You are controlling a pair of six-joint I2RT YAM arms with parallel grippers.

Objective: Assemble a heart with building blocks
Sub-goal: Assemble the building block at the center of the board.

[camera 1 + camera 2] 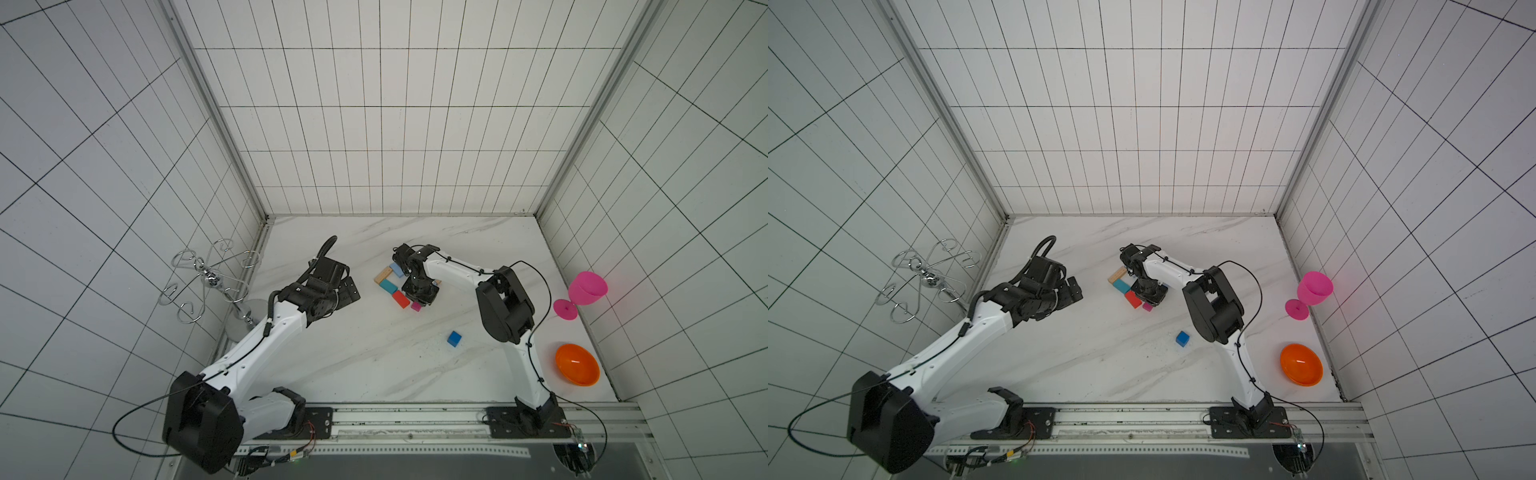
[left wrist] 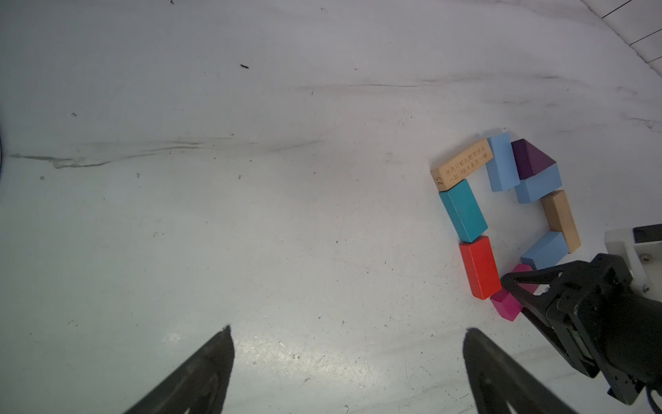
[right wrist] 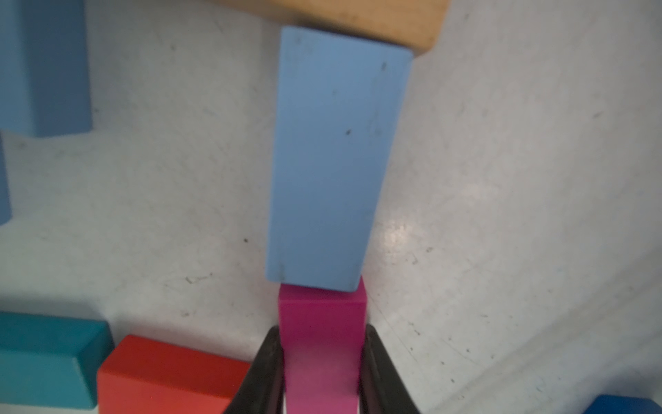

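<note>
Right gripper (image 3: 321, 329) pinches the pink brick (image 2: 505, 304) at the heart's (image 2: 464, 209) near end, against a light blue brick (image 3: 333, 161), beside the red brick (image 3: 168, 372); left gripper (image 2: 349, 329) gapes empty. A twist on release could shove both neighbours askew.

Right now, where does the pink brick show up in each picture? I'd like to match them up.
In a top view: pink brick mid-table, at the red brick's nearer end.
In a top view: same spot, by the red brick.
Left wrist view: at the red brick's corner, clamped in the right gripper.
Right wrist view: between the gripper's fingers, red brick alongside.
Shared landmark: the red brick.
</note>
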